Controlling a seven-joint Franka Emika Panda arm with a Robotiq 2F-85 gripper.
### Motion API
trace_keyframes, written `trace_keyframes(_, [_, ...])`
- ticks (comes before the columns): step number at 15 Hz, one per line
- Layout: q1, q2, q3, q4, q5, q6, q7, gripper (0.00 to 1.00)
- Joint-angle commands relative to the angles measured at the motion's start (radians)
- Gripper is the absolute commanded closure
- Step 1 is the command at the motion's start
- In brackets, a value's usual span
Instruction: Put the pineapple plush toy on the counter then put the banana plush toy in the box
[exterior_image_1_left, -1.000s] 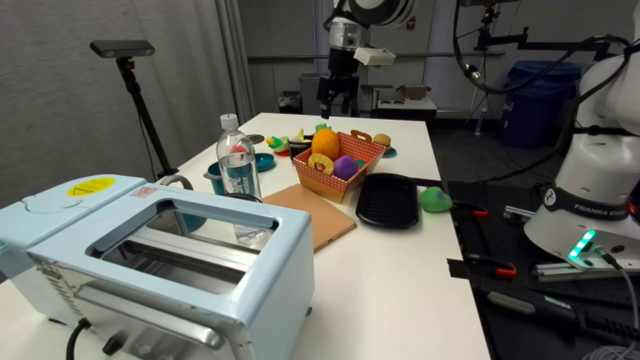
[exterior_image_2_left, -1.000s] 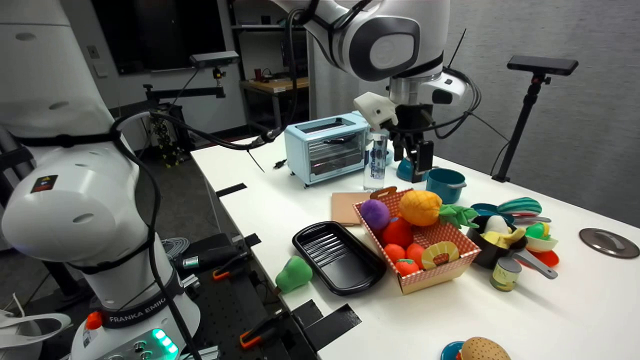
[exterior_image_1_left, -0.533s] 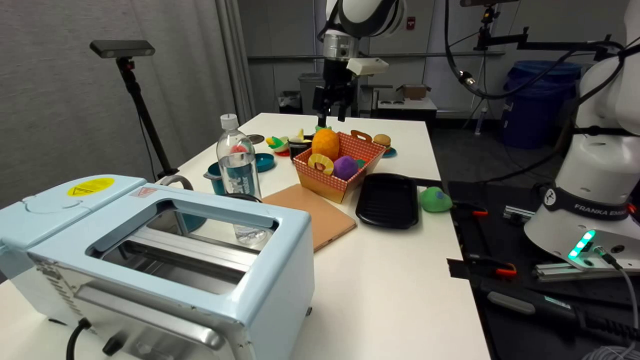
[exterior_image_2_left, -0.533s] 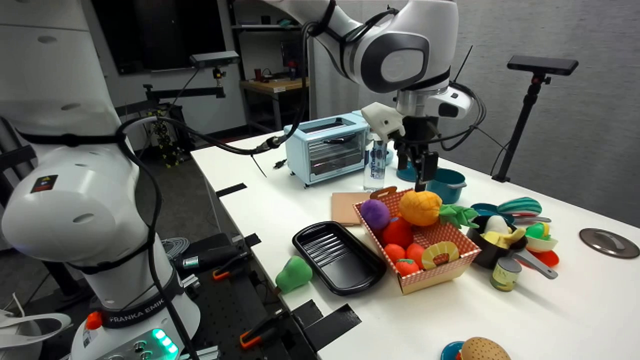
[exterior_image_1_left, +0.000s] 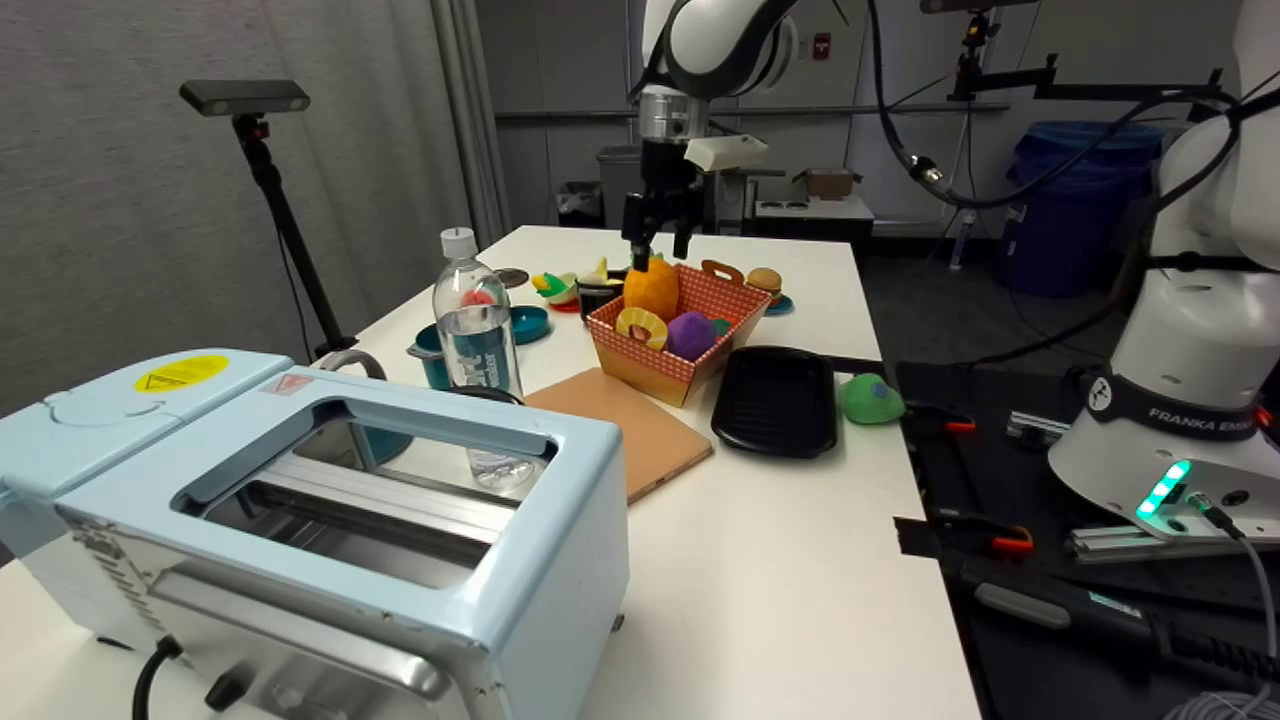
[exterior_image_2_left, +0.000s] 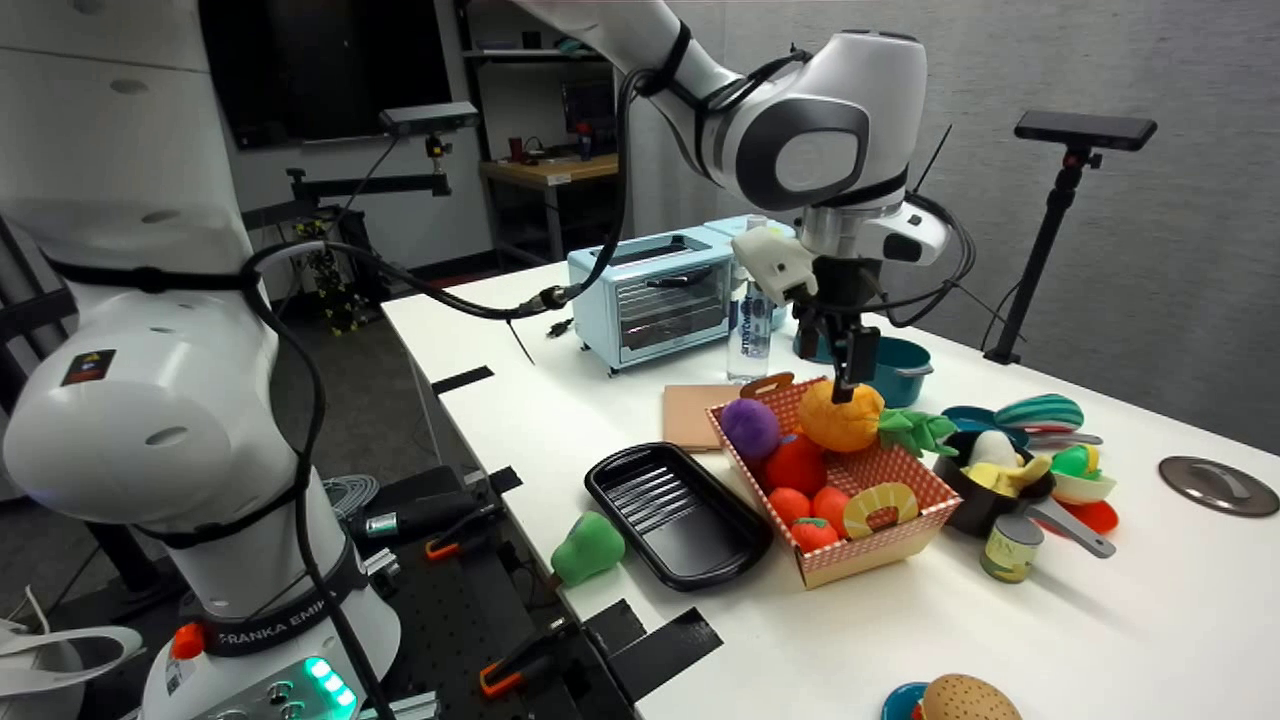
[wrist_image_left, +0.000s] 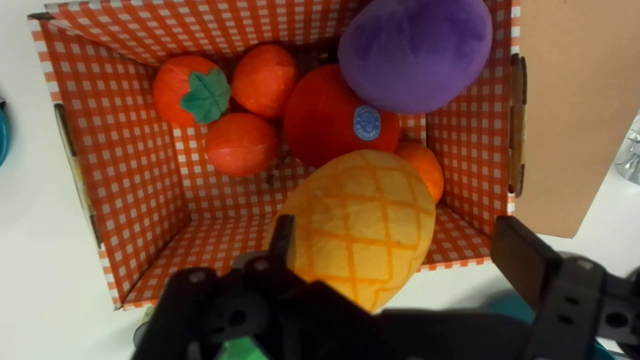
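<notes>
Above the white tabletop (exterior_image_2_left: 1150, 630), empty jaws hang spread wide over the pineapple plush toy (wrist_image_left: 360, 225) in the box (exterior_image_2_left: 855, 561); the banana plush toy (exterior_image_2_left: 1003, 481) lies in a pot (exterior_image_2_left: 972, 514).

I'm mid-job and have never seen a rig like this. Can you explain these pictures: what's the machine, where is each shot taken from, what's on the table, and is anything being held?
The machine is a white robot arm ending in a black claw. Two shots are exterior views, taken from outside the robot; the third is taken from its wrist, looking down past the claw.

On the white counter stands a red-checked box containing the pineapple plush toy, a purple toy and others. Around it are a black dish, a clear bottle and a pale blue toaster oven. The banana plush toy sits in a black pot.

Nothing looks held: the claw is open over the pineapple plush toy, its jaws well apart in the wrist view.
</notes>
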Motion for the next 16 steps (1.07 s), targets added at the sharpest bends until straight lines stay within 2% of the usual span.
trace_keyframes(1, [-0.009, 0.059, -0.011, 0.057, 0.013, 0.027, -0.019, 0.00])
trace_keyframes(13, [-0.015, 0.205, -0.024, 0.140, -0.010, 0.057, -0.025, 0.00])
trace_keyframes(14, [-0.013, 0.212, -0.022, 0.145, -0.010, 0.053, -0.022, 0.25])
trace_keyframes(16, [-0.009, 0.219, -0.022, 0.150, -0.015, 0.051, -0.015, 0.34])
